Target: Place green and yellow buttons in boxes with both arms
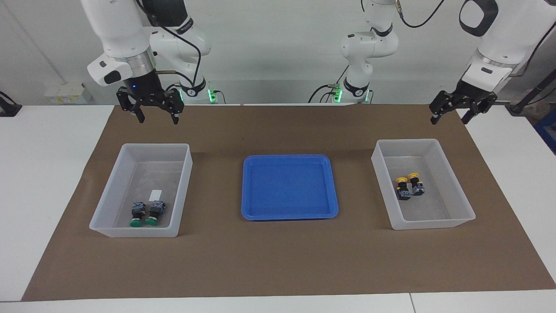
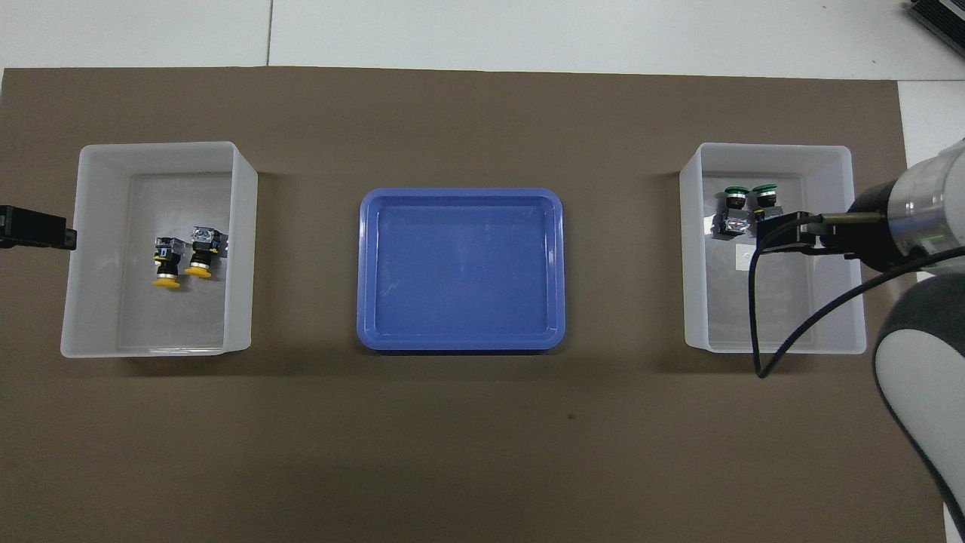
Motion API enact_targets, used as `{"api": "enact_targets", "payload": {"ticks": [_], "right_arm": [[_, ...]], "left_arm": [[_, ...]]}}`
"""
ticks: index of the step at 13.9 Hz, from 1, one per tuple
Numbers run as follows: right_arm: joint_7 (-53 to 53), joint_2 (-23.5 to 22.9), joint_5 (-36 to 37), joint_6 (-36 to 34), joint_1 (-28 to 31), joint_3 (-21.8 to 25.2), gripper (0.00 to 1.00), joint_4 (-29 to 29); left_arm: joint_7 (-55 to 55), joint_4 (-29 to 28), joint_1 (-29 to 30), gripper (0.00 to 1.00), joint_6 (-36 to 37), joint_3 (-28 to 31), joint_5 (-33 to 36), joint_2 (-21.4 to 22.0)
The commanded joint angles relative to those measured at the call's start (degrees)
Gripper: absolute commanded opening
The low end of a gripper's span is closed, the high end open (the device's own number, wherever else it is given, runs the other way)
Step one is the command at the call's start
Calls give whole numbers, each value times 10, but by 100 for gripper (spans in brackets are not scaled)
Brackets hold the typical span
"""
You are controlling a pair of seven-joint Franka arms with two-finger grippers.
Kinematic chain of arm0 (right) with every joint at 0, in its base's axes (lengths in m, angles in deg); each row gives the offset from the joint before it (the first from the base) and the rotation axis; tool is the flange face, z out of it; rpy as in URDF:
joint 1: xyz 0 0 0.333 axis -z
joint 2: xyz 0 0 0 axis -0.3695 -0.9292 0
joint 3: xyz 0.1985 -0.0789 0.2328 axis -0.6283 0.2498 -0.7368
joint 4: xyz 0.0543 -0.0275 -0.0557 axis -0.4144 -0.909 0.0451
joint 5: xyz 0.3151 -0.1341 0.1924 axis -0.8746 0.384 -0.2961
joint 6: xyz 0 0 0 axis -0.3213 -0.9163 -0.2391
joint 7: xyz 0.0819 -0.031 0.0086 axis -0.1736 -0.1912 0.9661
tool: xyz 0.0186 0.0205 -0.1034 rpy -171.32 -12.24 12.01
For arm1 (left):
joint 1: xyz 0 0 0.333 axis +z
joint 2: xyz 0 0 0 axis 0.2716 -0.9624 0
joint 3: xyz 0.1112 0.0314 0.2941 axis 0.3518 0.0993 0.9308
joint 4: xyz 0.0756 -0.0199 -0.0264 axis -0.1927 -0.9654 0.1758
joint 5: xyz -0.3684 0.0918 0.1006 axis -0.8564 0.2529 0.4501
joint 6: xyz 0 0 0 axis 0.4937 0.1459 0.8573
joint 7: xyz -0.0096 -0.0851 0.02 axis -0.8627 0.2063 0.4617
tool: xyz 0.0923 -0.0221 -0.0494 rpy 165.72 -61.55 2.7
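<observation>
Two green buttons (image 1: 147,213) (image 2: 746,202) lie side by side in the box (image 1: 106,191) (image 2: 693,249) toward the right arm's end of the table. Two yellow buttons (image 1: 409,186) (image 2: 185,256) lie side by side in the box (image 1: 454,178) (image 2: 241,249) toward the left arm's end. My right gripper (image 1: 157,116) (image 2: 784,230) is open and empty, raised over the green buttons' box. My left gripper (image 1: 451,116) (image 2: 34,228) is open and empty, raised over the yellow buttons' box.
A shallow blue tray (image 1: 289,187) (image 2: 460,268) sits on the brown mat (image 1: 278,261) between the two boxes, with nothing in it. White tabletop borders the mat. A small white label (image 1: 155,195) lies inside the green buttons' box.
</observation>
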Motion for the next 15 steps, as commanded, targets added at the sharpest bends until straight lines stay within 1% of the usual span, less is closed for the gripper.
{"api": "enact_targets", "payload": {"ticks": [1, 2, 4, 8, 15], "right_arm": [[17, -11, -10, -26, 1, 1, 100, 23], [17, -18, -9, -35, -3, 7, 100, 27], [16, -22, -8, -48, -36, 39, 100, 34], [14, -18, -10, -49, -39, 46, 100, 32], [11, -13, -10, -47, -36, 45, 100, 13]], "left_arm": [[7, -5, -3, 100, -2, 1, 4, 4], [7, -5, -3, 100, -3, 1, 4, 4], [6, -5, -3, 100, -4, 1, 4, 4], [7, -5, -3, 100, -5, 1, 4, 4], [7, -5, -3, 100, -6, 0, 4, 4]]}}
